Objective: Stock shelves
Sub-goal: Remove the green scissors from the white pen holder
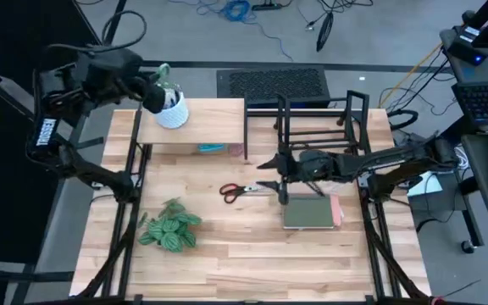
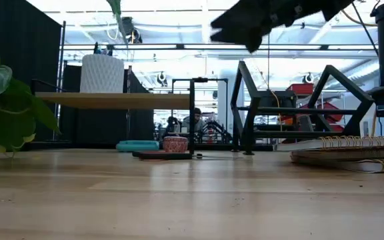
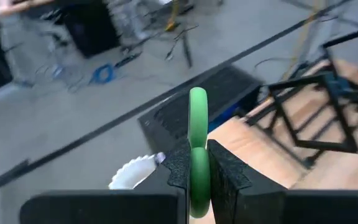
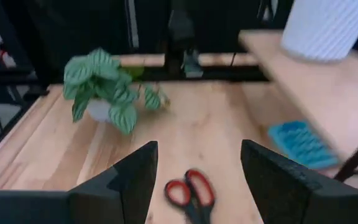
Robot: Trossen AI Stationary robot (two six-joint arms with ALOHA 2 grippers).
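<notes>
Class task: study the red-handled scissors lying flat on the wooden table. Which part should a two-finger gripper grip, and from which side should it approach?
Grip the red-handled scissors at the narrow neck where the red loops meet the blades, coming straight down from above. They lie flat on the wooden table, so no side offers a hold. The open right gripper hovers nearby.

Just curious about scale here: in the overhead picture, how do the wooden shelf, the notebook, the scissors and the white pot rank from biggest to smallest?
1. Wooden shelf
2. Notebook
3. Scissors and white pot: too close to rank; the scissors look longer, the pot wider, and it sits higher, nearer the camera.
</notes>
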